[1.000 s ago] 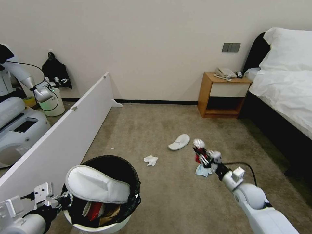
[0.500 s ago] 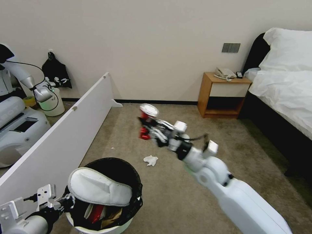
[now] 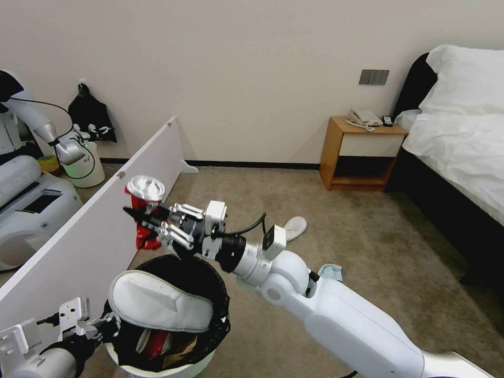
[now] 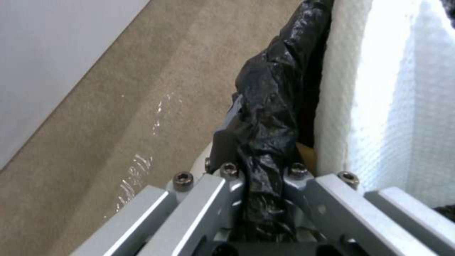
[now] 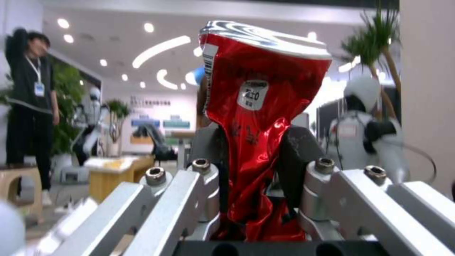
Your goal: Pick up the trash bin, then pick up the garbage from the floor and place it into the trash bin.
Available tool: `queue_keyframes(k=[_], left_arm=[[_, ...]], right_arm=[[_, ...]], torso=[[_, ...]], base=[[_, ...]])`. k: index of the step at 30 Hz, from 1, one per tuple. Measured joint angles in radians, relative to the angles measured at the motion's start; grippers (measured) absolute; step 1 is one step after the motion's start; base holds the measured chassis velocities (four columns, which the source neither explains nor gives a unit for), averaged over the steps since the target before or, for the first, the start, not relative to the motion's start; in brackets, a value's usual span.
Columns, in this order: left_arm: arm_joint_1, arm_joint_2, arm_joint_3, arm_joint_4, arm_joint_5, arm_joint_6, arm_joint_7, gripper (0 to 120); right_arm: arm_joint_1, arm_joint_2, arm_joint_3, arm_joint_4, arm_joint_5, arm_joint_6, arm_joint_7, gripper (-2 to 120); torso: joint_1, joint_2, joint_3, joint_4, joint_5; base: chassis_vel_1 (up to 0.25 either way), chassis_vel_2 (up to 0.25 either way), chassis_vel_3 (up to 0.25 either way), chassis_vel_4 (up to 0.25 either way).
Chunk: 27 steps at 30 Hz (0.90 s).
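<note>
Right pincer w/ crushed can by partition, above bin.

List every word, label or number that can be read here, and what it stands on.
None can be read with certainty.
Crushed red can in the right gripper: white sticker and dark print, too blurred.
Wall posters behind: blurred.
Person's badge: blurred.

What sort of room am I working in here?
Likely a mock hotel bedroom: a bed with white linen, a wooden nightstand carrying a phone, carpet, and a low white partition walling it off.
</note>
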Motion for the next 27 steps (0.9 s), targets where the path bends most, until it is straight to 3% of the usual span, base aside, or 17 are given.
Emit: queue_keyframes(k=[7, 9, 19, 22, 27], left_arm=[[-0.004, 0.004, 0.000, 0.000, -0.001, 0.000, 0.000, 3], [-0.008, 0.006, 0.000, 0.000, -0.002, 0.000, 0.000, 3], [-0.017, 0.012, -0.005, 0.000, -0.010, 0.000, -0.001, 3], [-0.021, 0.014, -0.006, 0.000, -0.016, 0.000, -0.002, 3], [-0.022, 0.014, -0.006, 0.000, -0.021, 0.000, -0.004, 3]], right_arm=[[-0.015, -0.040, -0.031, 0.004, -0.017, -0.005, 0.011, 19], [-0.036, -0.089, -0.062, -0.003, -0.056, -0.005, 0.023, 19], [-0.088, -0.184, -0.065, -0.025, -0.138, -0.003, 0.038, 19], [-0.101, -0.203, -0.079, -0.023, -0.149, -0.012, 0.055, 23], [-0.109, -0.200, -0.099, -0.035, -0.174, -0.019, 0.063, 43]], torso=[[0.000, 0.000, 0.000, 0.0001, 0.0002], [0.000, 0.000, 0.000, 0.0001, 0.0003], [0.000, 0.000, 0.000, 0.0001, 0.0003], [0.000, 0.000, 0.000, 0.0001, 0.0003], [0.000, 0.000, 0.000, 0.0002, 0.0002]], base=[[0.000, 0.000, 0.000, 0.000], [0.000, 0.000, 0.000, 0.000], [0.000, 0.000, 0.000, 0.000], [0.000, 0.000, 0.000, 0.000], [0.000, 0.000, 0.000, 0.000]])
